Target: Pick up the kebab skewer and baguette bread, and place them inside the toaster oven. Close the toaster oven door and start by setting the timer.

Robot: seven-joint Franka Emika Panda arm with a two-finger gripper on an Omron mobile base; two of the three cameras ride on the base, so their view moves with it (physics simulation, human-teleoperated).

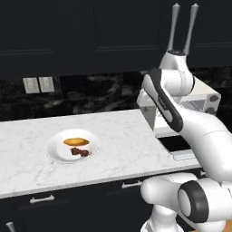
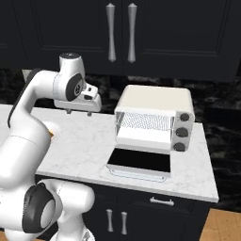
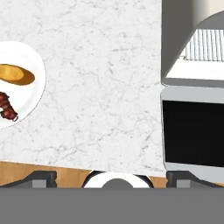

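Baguette bread (image 1: 76, 142), kebab skewer (image 1: 80, 152) on plate (image 1: 56, 153); toaster oven (image 2: 155, 117) right.

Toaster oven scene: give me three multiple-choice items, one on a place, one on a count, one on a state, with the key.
1. Where does the baguette bread lie?
A on the white plate
B on the oven rack
C on the bare counter

2. How many knobs show on the toaster oven?
A one
B three
C five

3. The toaster oven door is:
A shut
B folded down open
C missing

Key: A, it lies beside the kebab skewer on the plate; B, three in a column at its right; C is wrong, B: the glass panel lies flat.
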